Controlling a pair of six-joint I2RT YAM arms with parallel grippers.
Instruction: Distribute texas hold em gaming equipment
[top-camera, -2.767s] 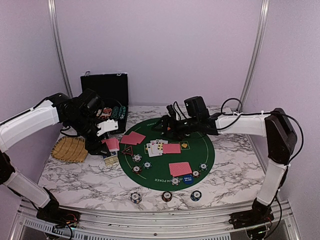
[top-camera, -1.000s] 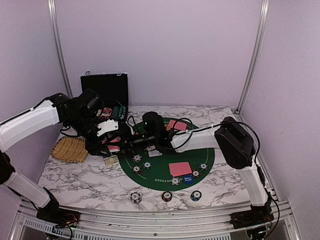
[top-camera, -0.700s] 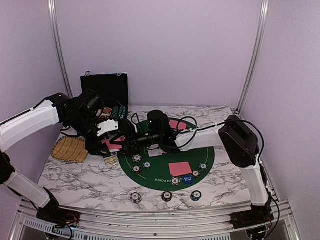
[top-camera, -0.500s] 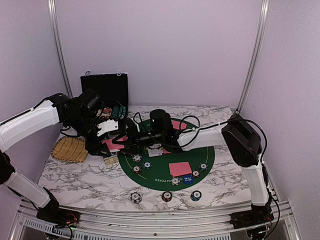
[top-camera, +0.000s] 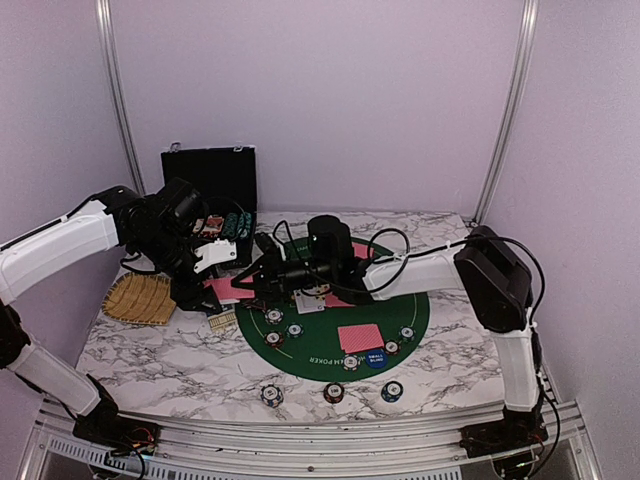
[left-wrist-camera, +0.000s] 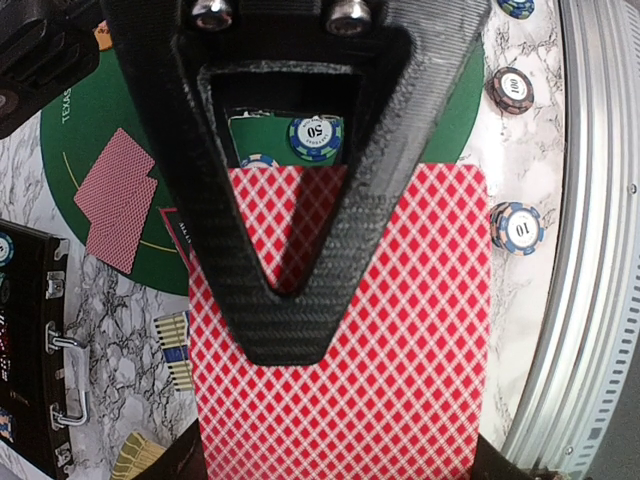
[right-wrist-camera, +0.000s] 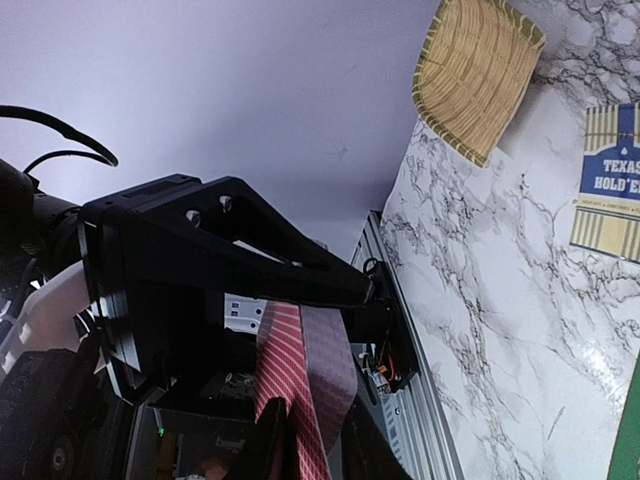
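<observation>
My left gripper (top-camera: 215, 285) hangs over the table's left side, shut on a stack of red-backed playing cards (left-wrist-camera: 410, 330). My right arm reaches left across the green mat (top-camera: 420, 300), and my right gripper (top-camera: 252, 283) meets those cards. In the right wrist view its two fingers (right-wrist-camera: 270, 450) stand close on either side of the hanging cards (right-wrist-camera: 300, 370). Whether they press a card does not show. Striped poker chips (top-camera: 274, 315), a blue small blind disc (top-camera: 375, 358) and a pair of face-down cards (top-camera: 360, 337) lie on the mat.
A woven straw tray (top-camera: 140, 298) sits at the left. An open black case (top-camera: 212, 185) stands at the back left. A striped card box (top-camera: 222, 320) lies beside the mat. Three chip stacks (top-camera: 333, 392) sit along the front of the marble top.
My right arm has swung left across the mat to the cards in my left gripper. Its jaws have narrowed around them. The left arm has stayed still.
</observation>
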